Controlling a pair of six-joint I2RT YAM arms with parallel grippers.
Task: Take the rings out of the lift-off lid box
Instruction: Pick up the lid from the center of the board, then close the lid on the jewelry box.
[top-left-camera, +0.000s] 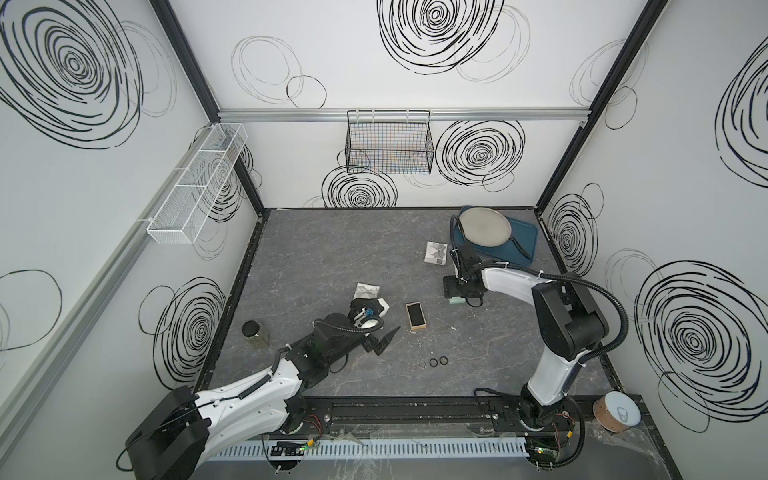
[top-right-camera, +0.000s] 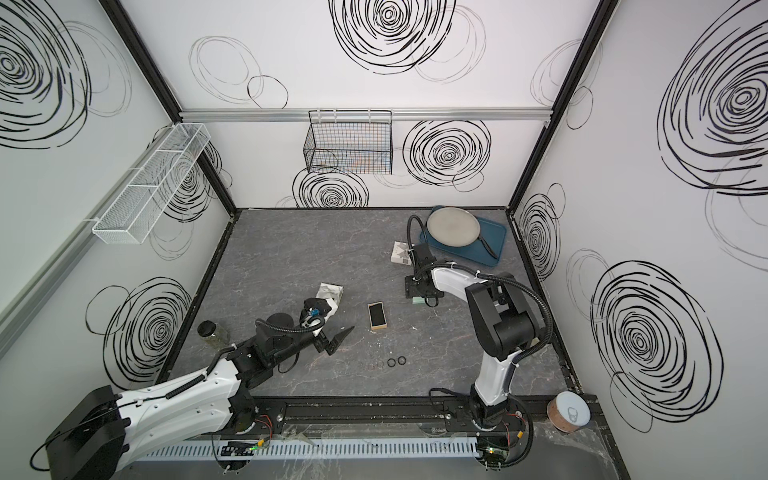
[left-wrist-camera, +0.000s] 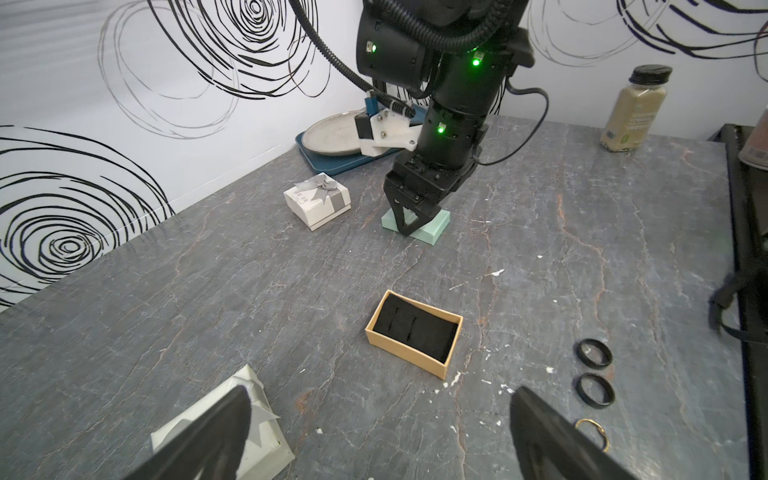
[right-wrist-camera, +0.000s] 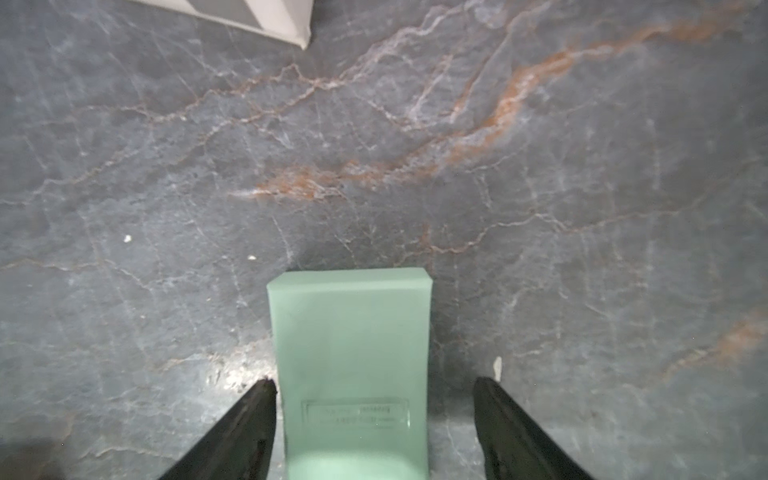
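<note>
The lift-off lid box (top-left-camera: 419, 328) is tan with black foam and stands open mid-table; in the left wrist view the box (left-wrist-camera: 405, 353) has bare foam slots. Its mint-green lid (right-wrist-camera: 349, 332) lies flat on the table. My right gripper (right-wrist-camera: 374, 381) is open and straddles the lid (left-wrist-camera: 434, 232), with one finger close against its side and the other apart. The rings lie in a row on the table: two black rings (top-left-camera: 433, 362) (left-wrist-camera: 595, 364) and paler ones (top-left-camera: 422, 364). My left gripper (left-wrist-camera: 382, 392) hovers open to the left of box and rings, holding nothing.
A white gift box with a grey bow (top-left-camera: 435, 253) sits behind the right gripper. Another white bowed box (top-left-camera: 365, 291) lies by the left wrist. At the back right a blue tray (top-left-camera: 525, 243) carries a frying pan. A spice jar (top-left-camera: 253, 332) stands at the left.
</note>
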